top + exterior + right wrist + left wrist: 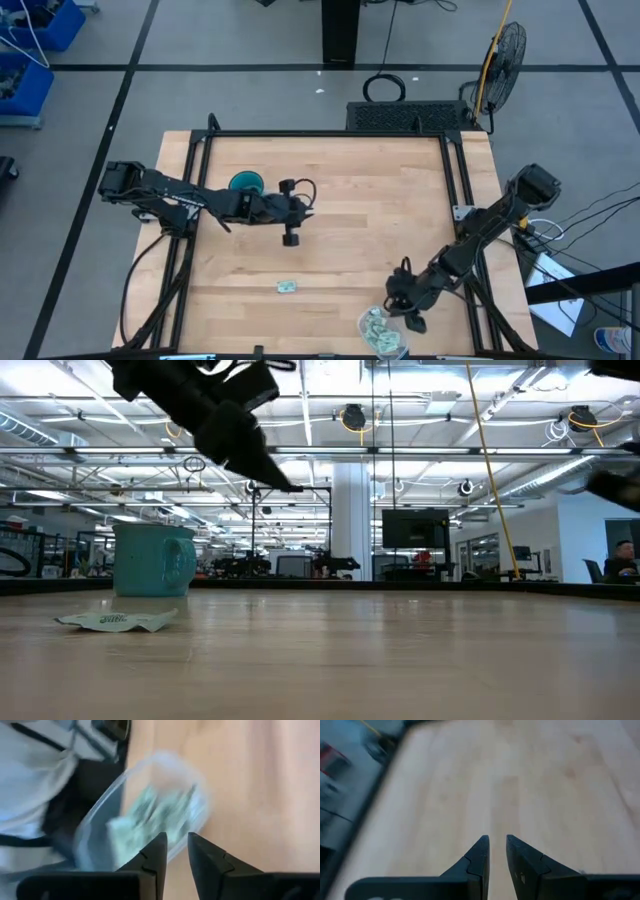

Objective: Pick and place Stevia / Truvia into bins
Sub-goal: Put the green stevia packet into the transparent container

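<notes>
Left pincer point(291, 212) hangs above the worktop point(350, 240) middle-left, just right of the teal mug point(246, 182); fingers point(479, 855) nearly together with a thin gap, nothing between them. In the left wrist view only bare wood lies beyond the tips. Low view shows the left arm coming down from the top left, clear of the surface.

Right pincer point(410, 312) sits low at the front right, just beside the clear tub point(382, 332). Its fingers point(156, 851) are narrow too, a slim gap, empty. Right wrist view has the tub point(150, 815) right past the tips, blurred, with pale green and white sachets point(150, 815) piled inside.

Tub stands at the worktop's front edge, right of centre, sachets point(378, 330) visible in it from above; count cannot be told.

One loose sachet point(287, 287) lies flat on the wood, front centre-left, well apart from both tub and mug, and below the left pincer in the high view. In the low view this sachet point(112, 620) lies in front of the mug point(153, 560), slightly crumpled.

Mug is upright at the back left, handle side unclear from above; contents not visible.
</notes>
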Robot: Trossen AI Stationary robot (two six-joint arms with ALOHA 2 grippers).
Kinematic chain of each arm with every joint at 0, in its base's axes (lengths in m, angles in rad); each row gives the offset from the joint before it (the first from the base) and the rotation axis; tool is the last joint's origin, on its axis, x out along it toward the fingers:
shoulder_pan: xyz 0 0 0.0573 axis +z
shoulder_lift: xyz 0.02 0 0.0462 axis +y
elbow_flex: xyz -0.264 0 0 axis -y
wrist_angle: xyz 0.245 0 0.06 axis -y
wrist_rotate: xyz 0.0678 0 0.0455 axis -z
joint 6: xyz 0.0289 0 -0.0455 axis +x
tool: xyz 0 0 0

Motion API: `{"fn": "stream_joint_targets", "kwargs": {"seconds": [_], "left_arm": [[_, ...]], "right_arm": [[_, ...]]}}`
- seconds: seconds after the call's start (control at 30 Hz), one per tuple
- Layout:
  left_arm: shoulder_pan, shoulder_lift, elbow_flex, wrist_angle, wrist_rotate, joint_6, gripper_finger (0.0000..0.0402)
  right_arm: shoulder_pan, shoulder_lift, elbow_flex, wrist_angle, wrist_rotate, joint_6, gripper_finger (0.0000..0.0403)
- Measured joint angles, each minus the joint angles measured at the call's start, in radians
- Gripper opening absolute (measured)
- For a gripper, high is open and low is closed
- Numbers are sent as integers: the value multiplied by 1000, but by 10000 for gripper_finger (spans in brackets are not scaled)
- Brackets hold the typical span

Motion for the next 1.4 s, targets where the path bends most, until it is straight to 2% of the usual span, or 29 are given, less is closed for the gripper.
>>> {"fn": "stream_joint_targets", "kwargs": {"seconds": [0.07, 0.23, 0.3, 0.37, 0.43, 0.6, 0.7, 0.87, 1.1, 1.23, 1.4], "left_arm": [[0, 0, 0, -65, 64, -63, 72], [-16, 13, -6, -221, 320, -275, 72], [-38, 16, -24, -245, 378, -307, 72], [-69, 16, -51, -234, 403, -308, 72], [-102, 16, -78, -221, 405, -309, 72], [-191, 17, -137, -106, 406, -244, 72], [-228, 23, -164, -18, 404, -135, 72], [-249, 63, -175, 105, 403, -121, 72], [-246, 155, -156, 129, 447, -120, 75], [-249, 219, -126, 130, 502, -110, 107], [-257, 253, -98, 120, 461, -17, 164]], "right_arm": [[-29, -7, 0, 3, 85, -137, 69], [-112, -13, 0, 41, 377, -530, 69], [-153, -13, 0, 89, 479, -639, 69], [-200, -13, 0, 154, 523, -694, 69], [-250, -12, 0, 229, 516, -710, 69], [-363, -4, 0, 355, 270, -679, 69], [-401, -4, 0, 372, 215, -688, 69], [-442, -4, 0, 371, 214, -704, 69], [-475, -4, 0, 365, 214, -747, 69], [-491, -4, 0, 365, 213, -758, 69], [-503, -4, 0, 373, 214, -755, 69]]}}
